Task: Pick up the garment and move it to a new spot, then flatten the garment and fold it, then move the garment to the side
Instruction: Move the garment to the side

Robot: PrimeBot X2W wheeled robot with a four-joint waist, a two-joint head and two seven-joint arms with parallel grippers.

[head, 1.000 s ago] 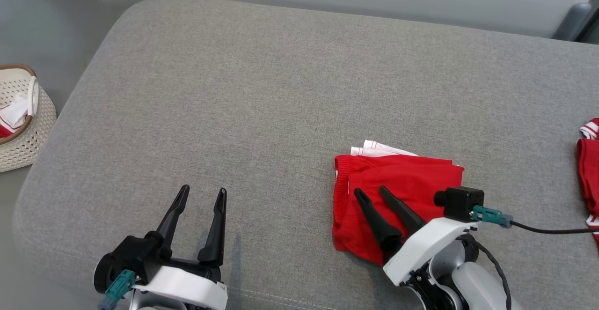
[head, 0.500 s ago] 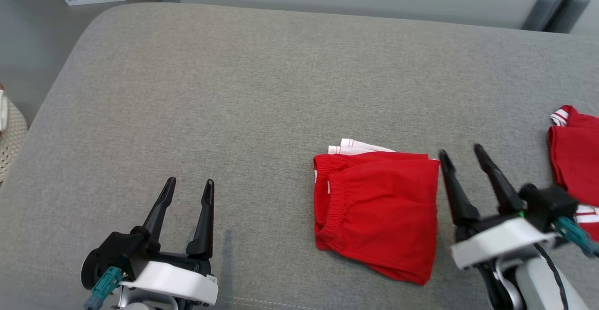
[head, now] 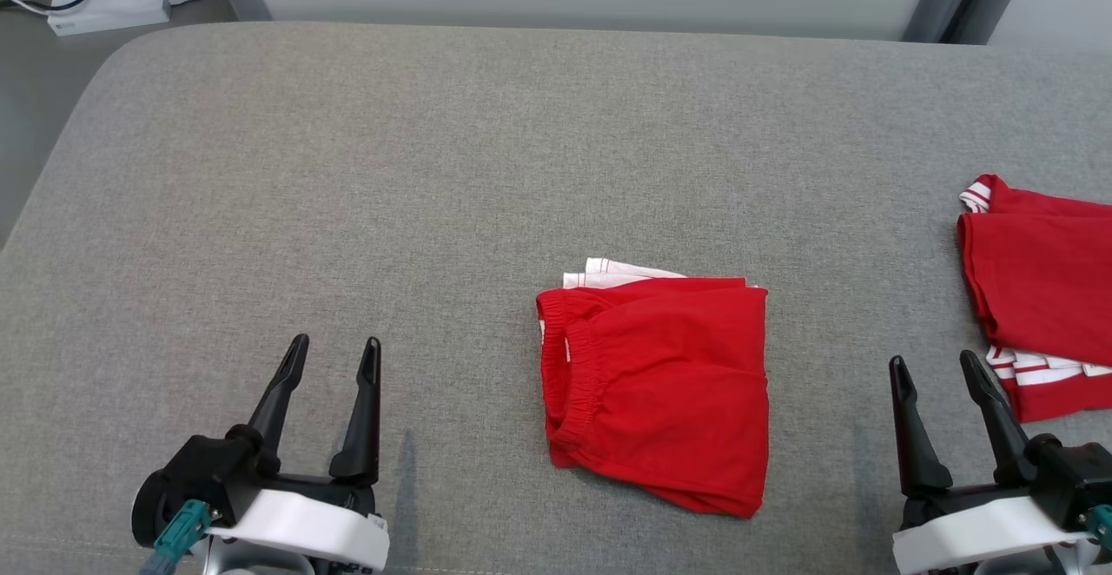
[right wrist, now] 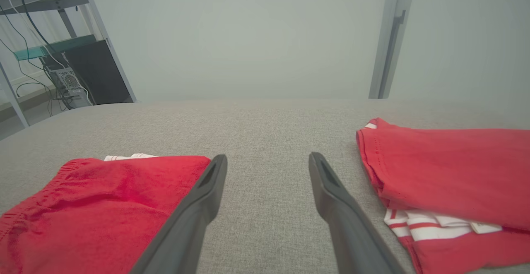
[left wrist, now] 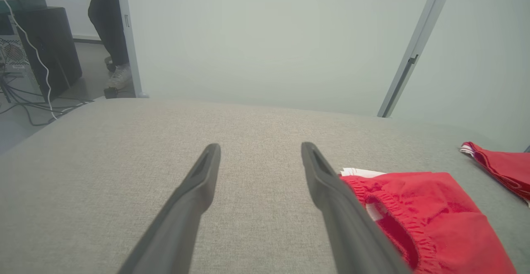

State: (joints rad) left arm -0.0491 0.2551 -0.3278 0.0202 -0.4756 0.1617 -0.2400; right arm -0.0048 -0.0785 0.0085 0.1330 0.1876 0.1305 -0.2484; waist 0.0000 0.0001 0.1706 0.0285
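Folded garment (head: 660, 384) (red) on cushion (head: 347, 167)

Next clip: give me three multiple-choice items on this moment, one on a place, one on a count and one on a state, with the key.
1. Where do the folded red elastic-waist shorts lie on the grey fabric cushion?
A. between the left claw and the right claw
B. left of both claws
C. hanging off the cushion's far edge

2. How many red garments lie on the cushion?
A. one
B. two
C. four

3. How does the right claw stand?
A. shut on the shorts
B. open, holding nothing
C. shut and empty

Key:
1 A, the shorts lie in the middle with a claw on either side.
2 B, the shorts plus a red garment with white-striped trim at the right.
3 B, its jaws stand apart over bare cushion, between the two garments.
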